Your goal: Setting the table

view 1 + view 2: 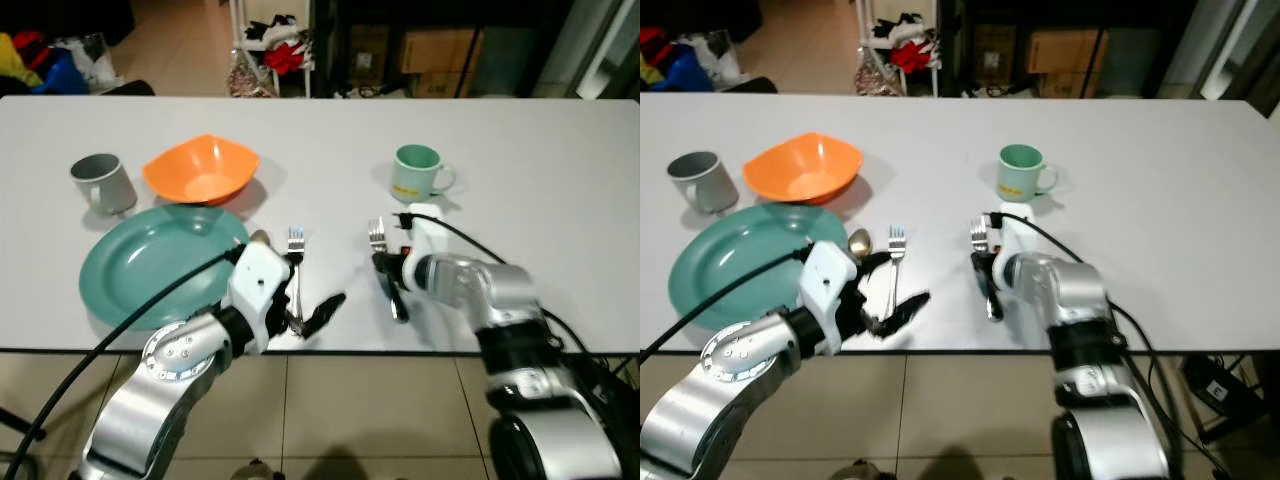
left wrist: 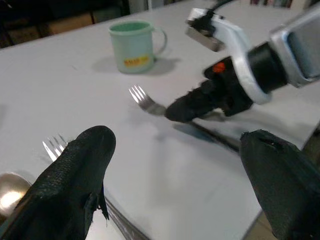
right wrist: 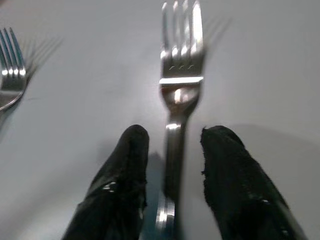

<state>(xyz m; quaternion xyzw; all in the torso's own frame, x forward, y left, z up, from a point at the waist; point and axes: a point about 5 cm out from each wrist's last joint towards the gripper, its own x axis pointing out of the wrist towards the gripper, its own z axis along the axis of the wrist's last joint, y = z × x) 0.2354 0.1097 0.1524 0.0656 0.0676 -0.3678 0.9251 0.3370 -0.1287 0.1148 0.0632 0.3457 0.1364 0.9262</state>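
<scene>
On the white rectangular table (image 1: pixel 560 200), a round teal plate (image 1: pixel 150 265) is taken as the landmark. Just behind the plate, toward the far edge, a shallow orange plastic bowl (image 1: pixel 202 170) is seen, and beside that bowl, on the robot's left of it, a grey mug (image 1: pixel 103 183) stands upright. Just to the right of the plate a spoon with a dull gold bowl (image 1: pixel 859 242) lies on the table, and next to it a silver metal fork (image 1: pixel 296 255) is laid with its tines pointing away from the robot. The left tool (image 1: pixel 312 312) is held raised at the near table edge, right of the plate and beside this fork's handle, with its two black fingers (image 2: pixel 75 180) spread wide and nothing between them. Further right of the plate, a second silver fork (image 3: pixel 179 90) rests on the table, tines also away from the robot. The right tool (image 3: pixel 172 170) is placed over its handle, the fingers slightly parted on either side of the handle; whether they touch it cannot be told. Beyond this fork, a pale green mug with a yellow label (image 1: pixel 418 173) stands upright.
</scene>
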